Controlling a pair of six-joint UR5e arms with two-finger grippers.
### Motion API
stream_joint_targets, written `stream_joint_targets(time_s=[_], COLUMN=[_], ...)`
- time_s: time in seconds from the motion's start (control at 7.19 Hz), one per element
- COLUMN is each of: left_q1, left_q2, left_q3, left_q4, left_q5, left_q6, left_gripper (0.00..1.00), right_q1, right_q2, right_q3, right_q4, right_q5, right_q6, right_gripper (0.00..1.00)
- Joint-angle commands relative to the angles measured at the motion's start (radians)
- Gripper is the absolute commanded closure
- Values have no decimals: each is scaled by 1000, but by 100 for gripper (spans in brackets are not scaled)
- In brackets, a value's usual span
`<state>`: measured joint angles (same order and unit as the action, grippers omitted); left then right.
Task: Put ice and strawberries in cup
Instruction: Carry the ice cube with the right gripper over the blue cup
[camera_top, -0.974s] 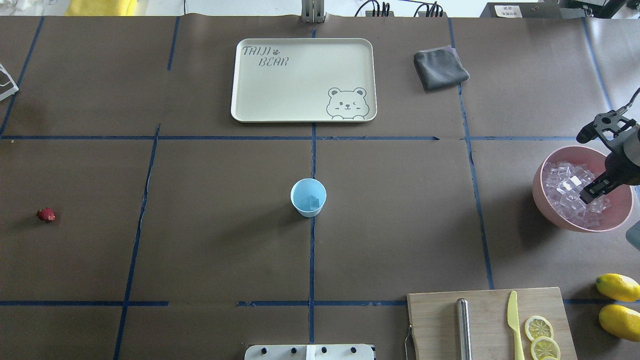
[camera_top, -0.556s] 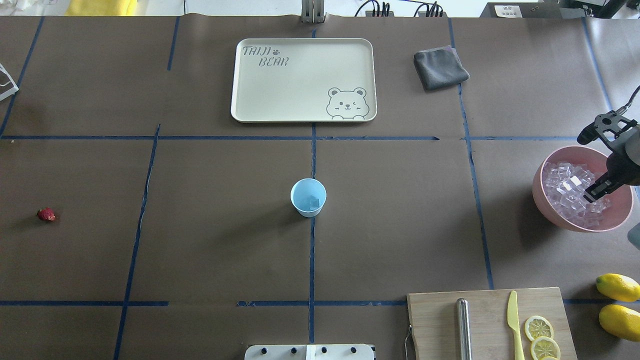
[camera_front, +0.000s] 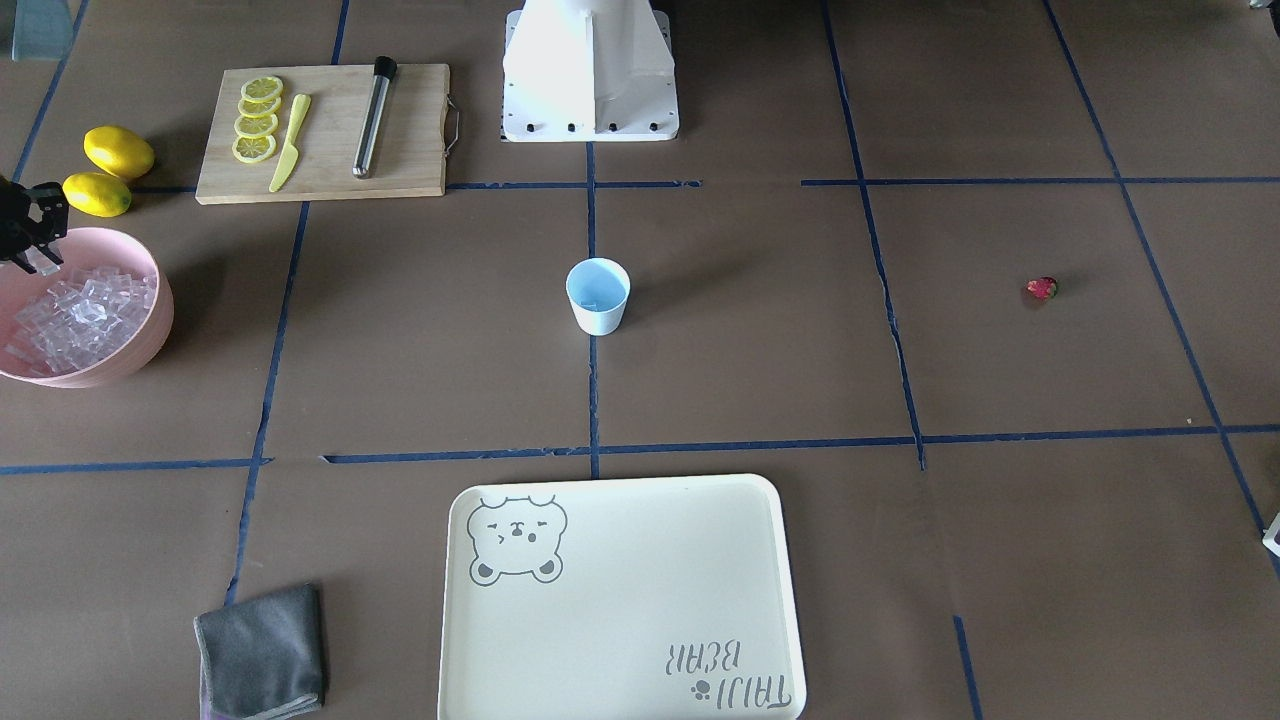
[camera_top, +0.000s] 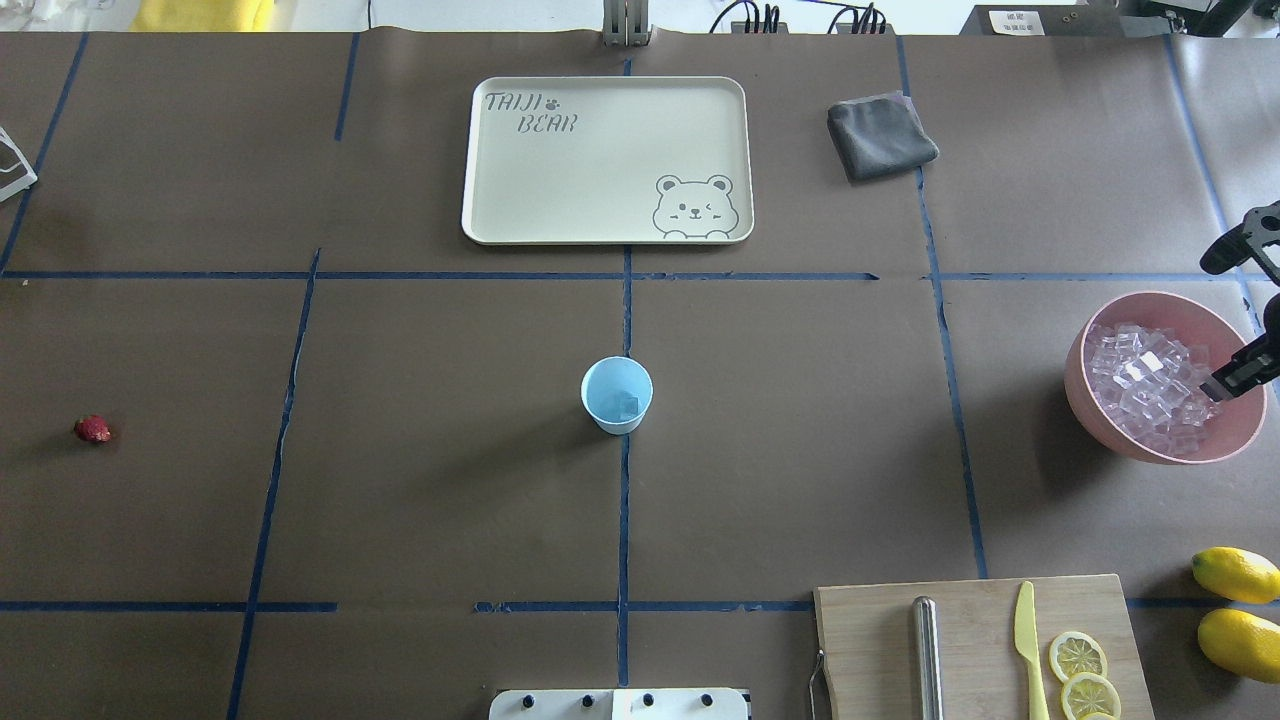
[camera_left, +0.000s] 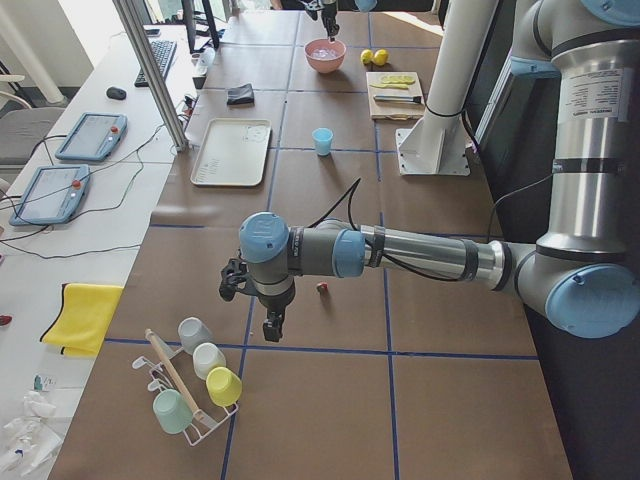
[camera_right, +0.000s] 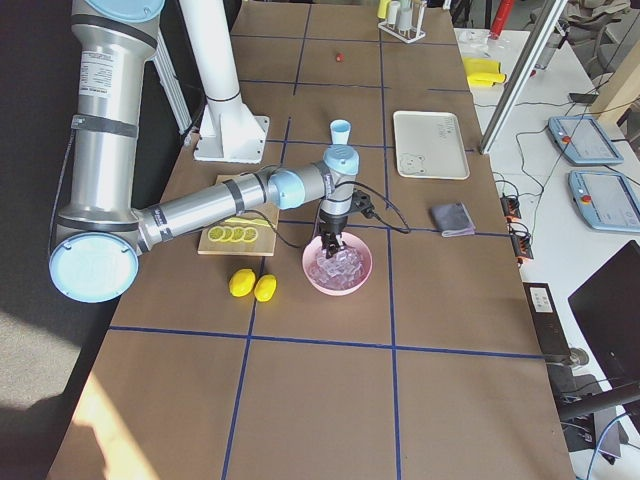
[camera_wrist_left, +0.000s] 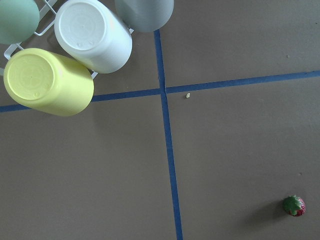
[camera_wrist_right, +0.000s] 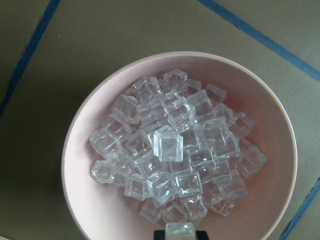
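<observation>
**Ice**: a heap of clear cubes filling the pink bowl, at the right edge of the overhead frame.

**Right end effector**: hangs over the right side of the bowl. In its wrist view the fingers are clamped on a single cube at bottom centre of the frame. The cube appears lifted off the heap.

**Cup**: stands upright, mouth up, on the counter. It sits at the centre of the overhead frame, on the blue tape line, with some ice already at its bottom.

**Strawberry**: lies alone at the far left of the overhead frame, well apart from the cup.

**Left end effector**: appears only in the side view, pointing down near the berry, so whether its fingers are apart or together cannot be told. Its wrist view puts the berry in the lower right corner and upturned mugs at upper left.

**Governing relation:**
- From the right end effector the cup lies to the left in the overhead frame, almost level and well apart, with bare counter between.
- The cup's axis is vertical, so the cube would likely need releasing from directly above the mouth.
- The right arm is nearer the ice and the left arm nearer the berry.
- Judged stage: a cube is in transit and the berry is not yet collected.
</observation>
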<state>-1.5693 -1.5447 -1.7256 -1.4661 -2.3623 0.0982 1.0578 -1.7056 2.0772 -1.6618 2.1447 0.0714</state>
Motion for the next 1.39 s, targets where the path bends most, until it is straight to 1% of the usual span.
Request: stream_joint_targets(time_s=[0.0, 0.14, 0.28, 0.42, 0.56, 0.7, 0.83, 0.97, 1.11, 1.25], left_q1=[0, 0, 0, 0, 0, 0, 0, 0, 0, 0], left_q2=[0, 0, 0, 0, 0, 0, 0, 0, 0, 0], left_q3=[1, 0, 0, 0, 0, 0, 0, 0, 0, 1], left_q4=[1, 1, 1, 1, 1, 1, 1, 1, 3, 1], left_q5=[0, 0, 0, 0, -2, -2, -2, 0, 1, 0], left_q6=[0, 0, 0, 0, 0, 0, 0, 0, 0, 0], left_gripper=[0, 0, 0, 0, 0, 0, 0, 0, 0, 0], right_q1=[31, 33, 33, 28, -13, -94, -190, -297, -371, -424], right_q2=[14, 62, 139, 243, 347, 451, 571, 654, 722, 769], right_q3=[93, 102, 90, 66, 40, 18, -36, -64, -98, -126], right_q4=[-98, -98, -98, -99, -98, -98, -98, -101, -102, -102], right_q5=[1, 23, 90, 124, 164, 158, 114, 10, -53, -87], right_q6=[-1, 16, 49, 176, 311, 455, 616, 740, 834, 882], right_gripper=[99, 99, 100, 100, 100, 100, 100, 100, 100, 100])
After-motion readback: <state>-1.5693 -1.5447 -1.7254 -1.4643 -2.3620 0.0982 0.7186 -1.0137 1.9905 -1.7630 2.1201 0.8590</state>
